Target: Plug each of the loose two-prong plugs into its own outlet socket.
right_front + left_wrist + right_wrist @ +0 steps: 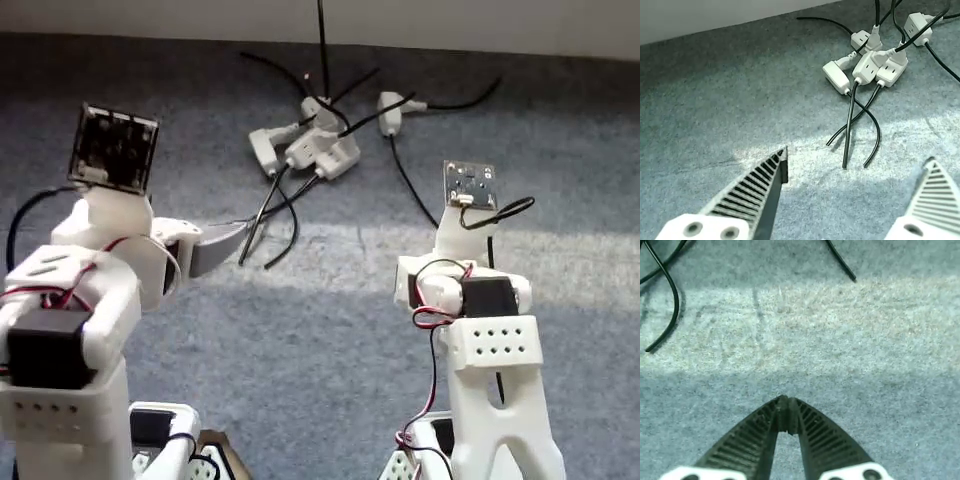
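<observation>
Several white plugs and outlet sockets [305, 148] lie bunched at the back middle of the grey carpet, black cords trailing from them. In the left wrist view the cluster [871, 68] has two plugs seated side by side and a flat white socket block [836, 76] beside them. Another white plug [390, 110] lies apart to the right. My left gripper [857, 162] is open, hovering short of the cluster above the carpet; in the high view the left gripper [225, 240] points right. My right gripper [788, 407] is shut on nothing, low over bare carpet.
Loose black cord ends [847, 150] curl on the carpet between my left gripper and the cluster. A cord [667, 285] and another cord end [841, 261] lie ahead of my right gripper. A pale wall [480, 20] borders the back of the carpet.
</observation>
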Motion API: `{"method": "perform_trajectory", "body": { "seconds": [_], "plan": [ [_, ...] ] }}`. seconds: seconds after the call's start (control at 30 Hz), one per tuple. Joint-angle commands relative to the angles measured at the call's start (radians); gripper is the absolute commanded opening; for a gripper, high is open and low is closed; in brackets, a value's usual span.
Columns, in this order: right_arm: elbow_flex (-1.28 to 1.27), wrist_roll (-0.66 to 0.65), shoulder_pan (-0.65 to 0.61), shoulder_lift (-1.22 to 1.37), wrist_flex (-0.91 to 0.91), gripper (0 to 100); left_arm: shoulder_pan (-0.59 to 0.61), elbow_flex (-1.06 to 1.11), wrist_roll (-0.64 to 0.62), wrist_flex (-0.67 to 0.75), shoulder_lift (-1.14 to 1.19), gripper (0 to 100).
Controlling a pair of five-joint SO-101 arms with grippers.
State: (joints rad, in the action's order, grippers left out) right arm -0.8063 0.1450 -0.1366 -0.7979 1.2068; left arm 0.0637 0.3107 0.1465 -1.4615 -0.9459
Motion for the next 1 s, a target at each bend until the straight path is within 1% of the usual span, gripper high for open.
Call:
{"method": "perform_trajectory", "body": {
  "seconds": [0.0, 0.1, 0.37, 0.47, 0.53, 0.63, 0.7, 0.77, 0.9, 0.97],
  "plan": [
    [-0.042, 0.012, -0.008, -0.018, -0.044, 0.9, -0.010, 0.490, -0.008, 0.296, -0.277, 39],
    [-0.145, 0.015, -0.008, -0.018, -0.145, 0.9, -0.008, 0.722, -0.006, 0.453, -0.383, 39],
    [-0.478, 0.012, -0.008, -0.018, -0.512, 0.9, -0.012, 1.066, -0.005, 0.717, -0.401, 39],
    [-0.559, 0.009, -0.008, -0.018, -0.555, 0.9, -0.008, 1.193, -0.003, 0.809, -0.412, 39],
    [-0.575, 0.009, -0.008, -0.018, -0.555, 0.9, -0.008, 1.262, 0.029, 0.845, -0.420, 39],
    [-0.572, 0.009, -0.005, -0.018, -0.527, 0.9, -0.008, 1.334, 0.112, 0.859, -0.441, 39],
    [-0.565, 0.009, -0.007, -0.018, -0.446, 0.9, -0.007, 1.362, 0.140, 0.856, -0.467, 39],
    [-0.522, 0.009, -0.008, -0.018, -0.355, 0.9, -0.007, 1.377, 0.140, 0.839, -0.499, 39],
    [-0.423, 0.009, -0.002, -0.018, -0.140, 0.9, -0.008, 1.365, 0.140, 0.675, -0.581, 39],
    [-0.397, 0.009, 0.022, -0.018, -0.130, 0.9, -0.008, 1.363, 0.140, 0.598, -0.638, 39]
  ]
}}
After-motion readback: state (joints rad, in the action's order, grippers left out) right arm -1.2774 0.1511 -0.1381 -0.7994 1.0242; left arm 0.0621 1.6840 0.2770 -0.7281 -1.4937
